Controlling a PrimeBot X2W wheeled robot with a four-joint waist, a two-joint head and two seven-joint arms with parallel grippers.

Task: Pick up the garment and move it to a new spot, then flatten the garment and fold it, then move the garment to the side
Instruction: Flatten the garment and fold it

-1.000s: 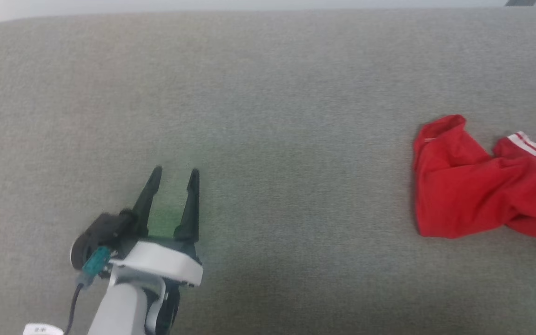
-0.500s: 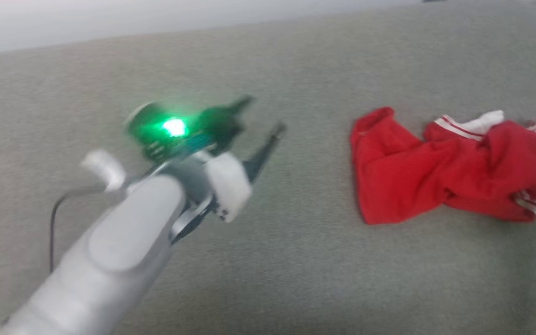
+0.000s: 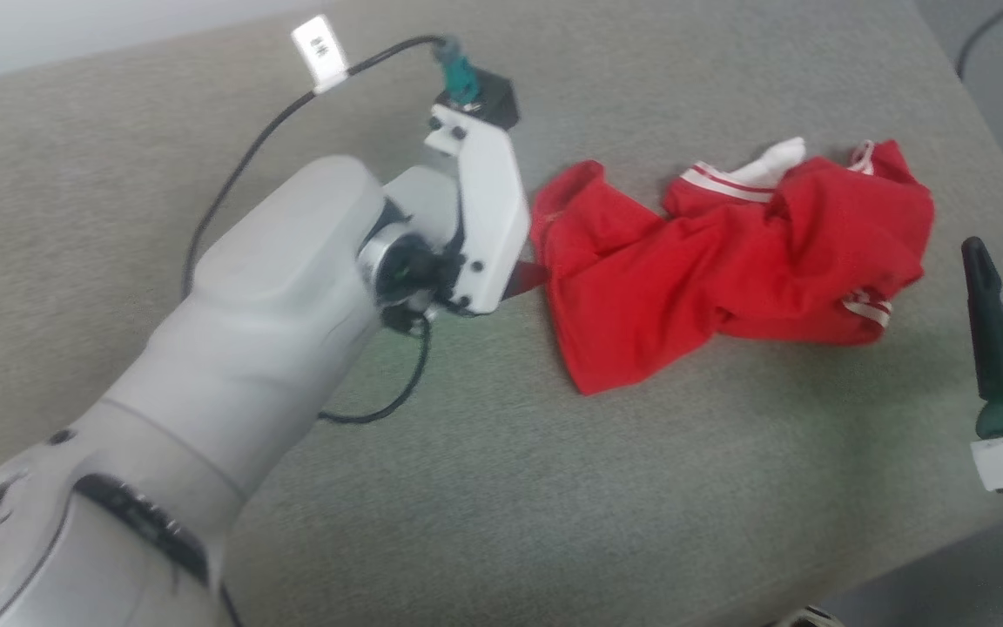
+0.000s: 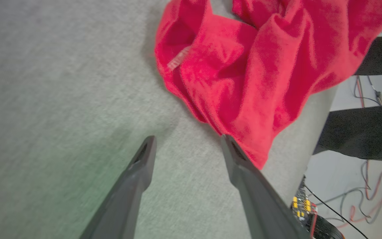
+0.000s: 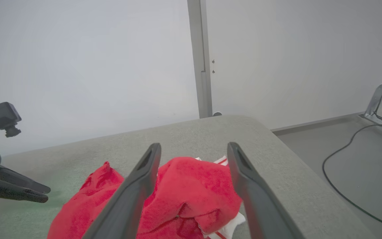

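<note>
Now at the approach, with nothing gripped yet. Finds the garment [image 3: 728, 261] heaped and creased on the grey upholstered surface [image 3: 554, 488], toward its right end and near the edge there. Has the left gripper [image 4: 187, 139] low at the heap's left side, jaws spread wide and empty: one finger at the red hem, touching or just beside it, hard to tell which, the other over bare upholstery. Has the right gripper [image 5: 194, 146] at the opposite side, equally spread and empty, pointing across the bunched red cloth toward the striped trim [image 3: 719, 185].

Probably calls for a pinch on the near hem and a lift. Could easily go wrong in several ways:

- Might close on upholstery alone, since only one finger meets cloth and the hem lies flat and thin.
- Might catch a single outer layer, leaving the rest to trail, unroll and drag on the lift.
- Might push the heap rightward instead of gripping it, sending soft cloth over the nearby edge.
- Might dig fingertips into the padded cover if lowered further.
- Might bring both arms into each other, closing in from opposite sides over so small a bundle.
- Might lift unevenly and twist the cloth, making the later flattening harder.
</note>
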